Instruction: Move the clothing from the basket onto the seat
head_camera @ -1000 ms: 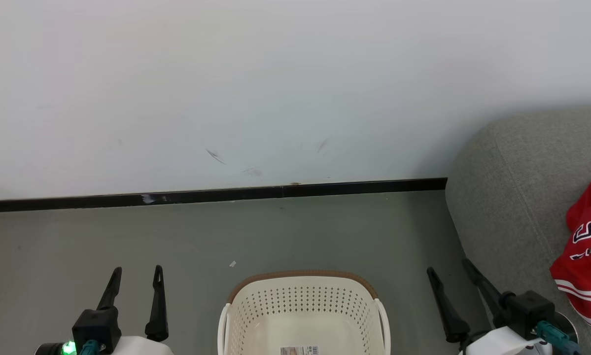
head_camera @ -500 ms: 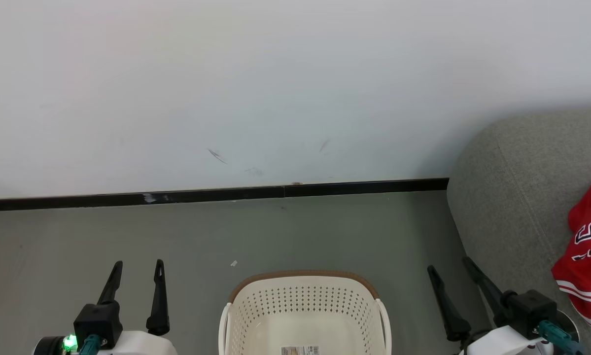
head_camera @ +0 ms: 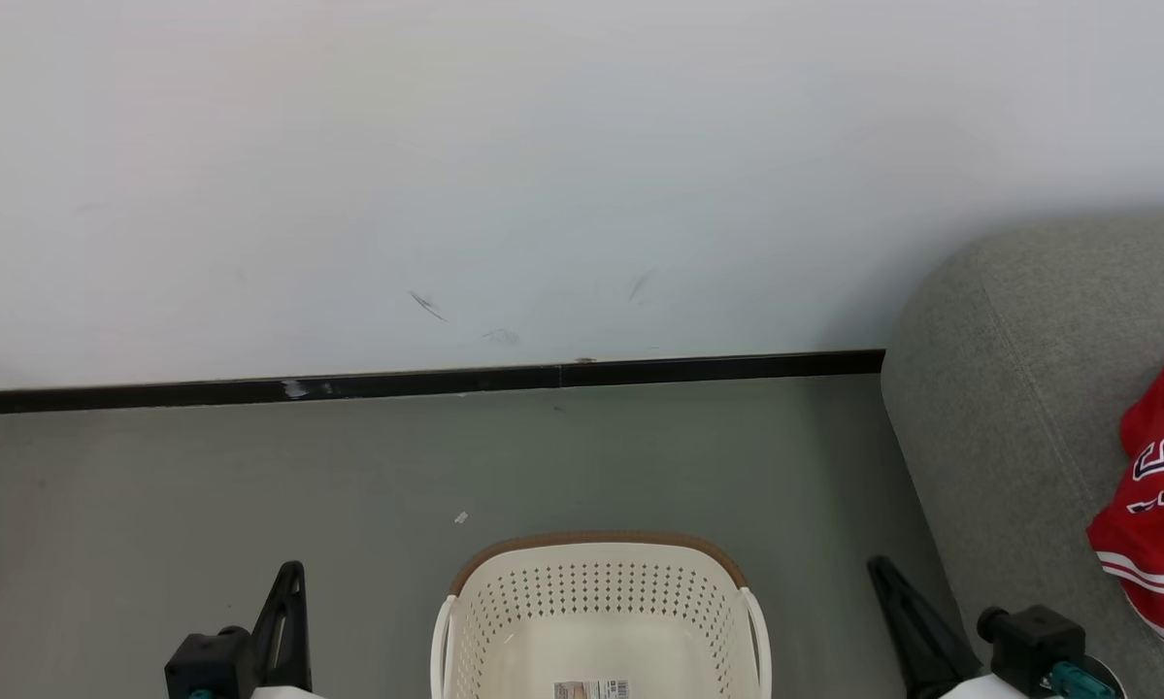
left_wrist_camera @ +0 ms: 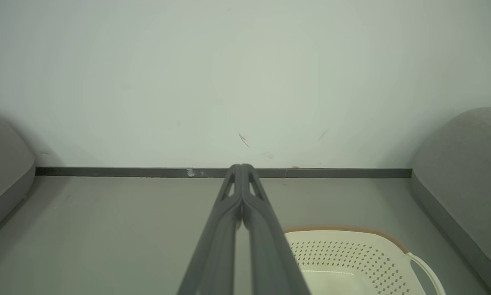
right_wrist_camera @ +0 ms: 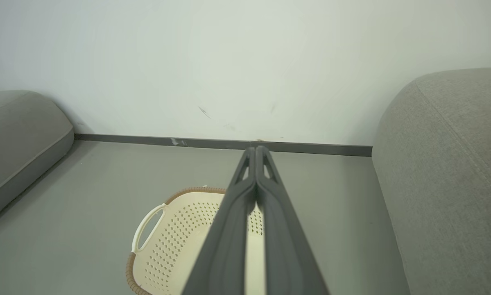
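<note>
Hovering either side of the basket (head_camera: 596, 537), the left gripper (left_wrist_camera: 241, 180) and right gripper (right_wrist_camera: 255, 159) have fingers pressed together, pinching nothing. Clothing (head_camera: 1159, 505) lies on the seat (head_camera: 1009, 388), far right. Basket looks empty; best check its hidden near end, arms clear.
</note>
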You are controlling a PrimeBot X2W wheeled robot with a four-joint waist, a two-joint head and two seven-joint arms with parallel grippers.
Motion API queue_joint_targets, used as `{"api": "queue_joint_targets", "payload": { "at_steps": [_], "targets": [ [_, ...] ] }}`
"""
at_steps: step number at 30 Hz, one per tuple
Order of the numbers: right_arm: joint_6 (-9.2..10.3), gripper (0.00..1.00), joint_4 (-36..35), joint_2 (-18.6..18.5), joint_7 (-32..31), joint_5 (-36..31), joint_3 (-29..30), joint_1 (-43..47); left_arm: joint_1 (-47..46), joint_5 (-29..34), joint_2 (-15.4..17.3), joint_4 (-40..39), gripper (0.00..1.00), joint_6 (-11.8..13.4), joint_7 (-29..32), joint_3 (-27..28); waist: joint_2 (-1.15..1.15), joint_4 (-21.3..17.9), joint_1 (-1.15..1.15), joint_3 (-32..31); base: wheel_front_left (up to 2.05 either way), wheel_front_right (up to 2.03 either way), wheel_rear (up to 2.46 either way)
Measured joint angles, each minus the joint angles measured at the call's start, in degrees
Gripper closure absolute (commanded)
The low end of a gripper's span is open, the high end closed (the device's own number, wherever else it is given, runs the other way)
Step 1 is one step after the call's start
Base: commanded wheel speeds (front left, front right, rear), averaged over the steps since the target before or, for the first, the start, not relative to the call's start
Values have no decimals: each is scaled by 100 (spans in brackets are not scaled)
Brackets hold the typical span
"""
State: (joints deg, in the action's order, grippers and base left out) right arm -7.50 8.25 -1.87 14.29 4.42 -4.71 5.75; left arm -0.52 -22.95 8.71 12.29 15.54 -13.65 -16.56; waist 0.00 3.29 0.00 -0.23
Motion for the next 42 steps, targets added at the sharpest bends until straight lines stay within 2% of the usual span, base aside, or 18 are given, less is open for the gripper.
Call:
{"api": "queue_joint_targets", "payload": {
  "at_steps": [7,17,33,42],
  "targets": [
    [0,100,-205,0,0,460,-116,127,0,-469,-23,-15,100,-121,96,114,0,-21,0,10,0,0,0],
    [0,100,-252,0,-74,1637,-45,195,0,-1307,-112,-41,100,-334,300,320,0,-60,6,12,0,0,0],
    [1,100,-167,-108,-392,3300,154,75,-1,-2493,-210,-49,100,-736,655,673,0,-114,88,-50,0,0,0],
    [1,100,-48,-186,-552,4183,197,-60,-1,-3142,-282,-46,100,-924,820,857,0,-143,100,-80,0,0,0]
  ]
}}
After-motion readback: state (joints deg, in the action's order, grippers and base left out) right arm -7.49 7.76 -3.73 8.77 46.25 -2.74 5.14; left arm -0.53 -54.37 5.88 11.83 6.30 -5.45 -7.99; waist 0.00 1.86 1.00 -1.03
